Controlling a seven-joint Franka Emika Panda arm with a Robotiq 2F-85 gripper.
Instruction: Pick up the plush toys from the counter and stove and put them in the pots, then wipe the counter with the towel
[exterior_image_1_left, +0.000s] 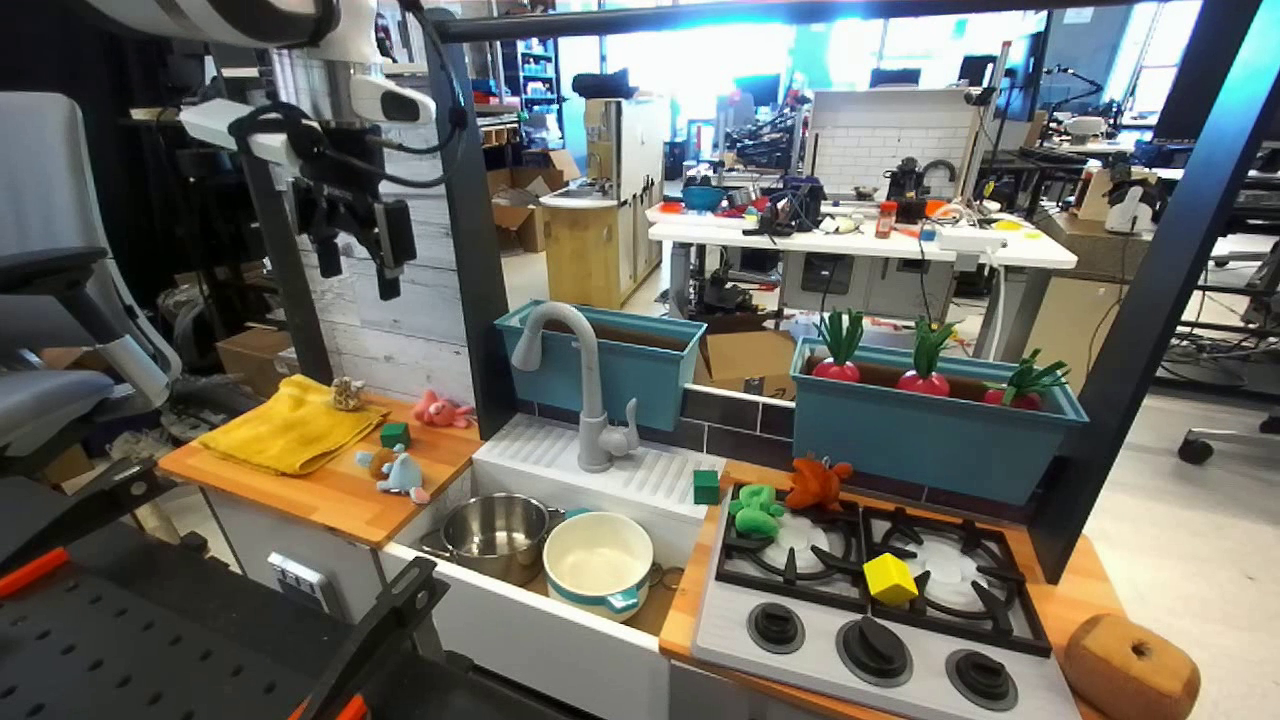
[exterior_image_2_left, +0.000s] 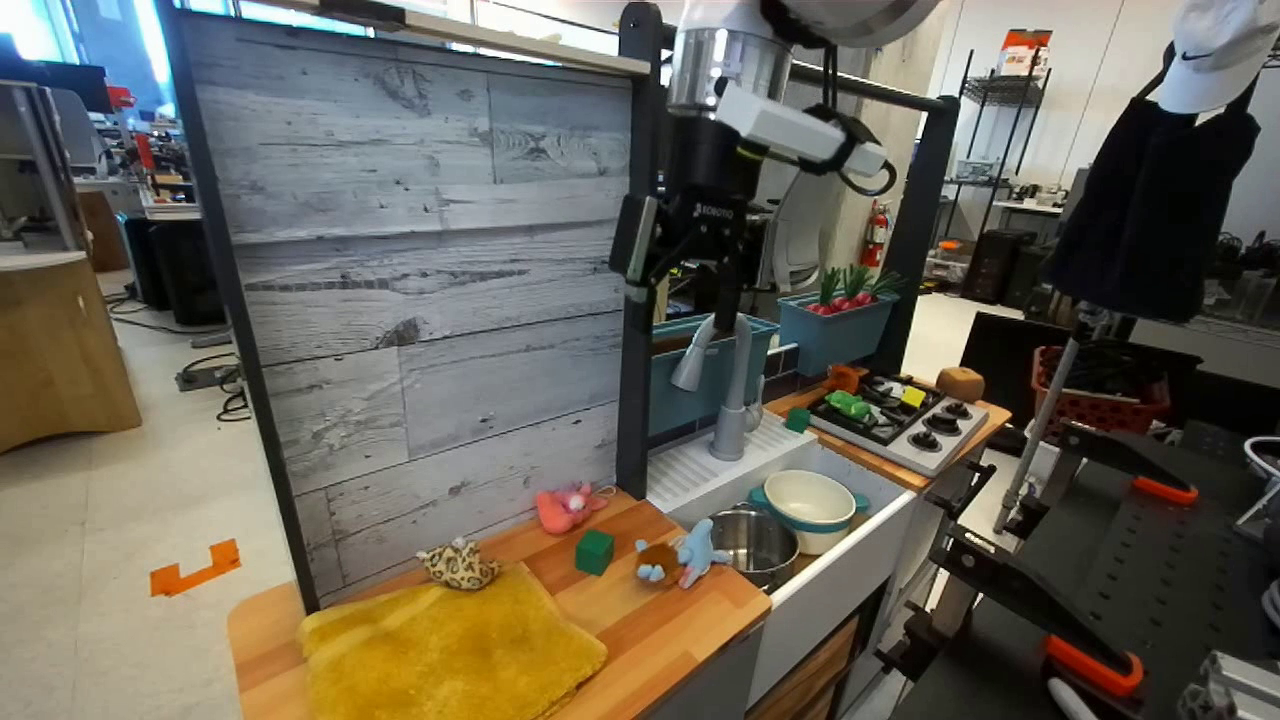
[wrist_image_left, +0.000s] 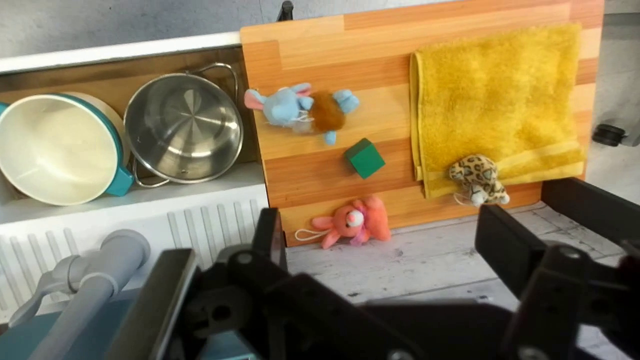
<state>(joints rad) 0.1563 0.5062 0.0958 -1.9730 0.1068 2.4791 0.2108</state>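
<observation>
My gripper stands open, nothing between its fingers, high above the counter near the back wall. On the counter lie plush toys: a pink bunny, a blue-and-brown toy and a leopard-spotted toy, which rests on the edge of the folded yellow towel. Two more plush toys, one green and one orange-red, sit on the left and back of the stove. In the sink, the steel pot and the cream pot stand side by side, uncovered, with nothing visible inside.
Green blocks lie on the counter and beside the stove. A yellow block rests on the grates. The grey faucet rises behind the sink. Teal planters, a dark post and the plank wall border the back.
</observation>
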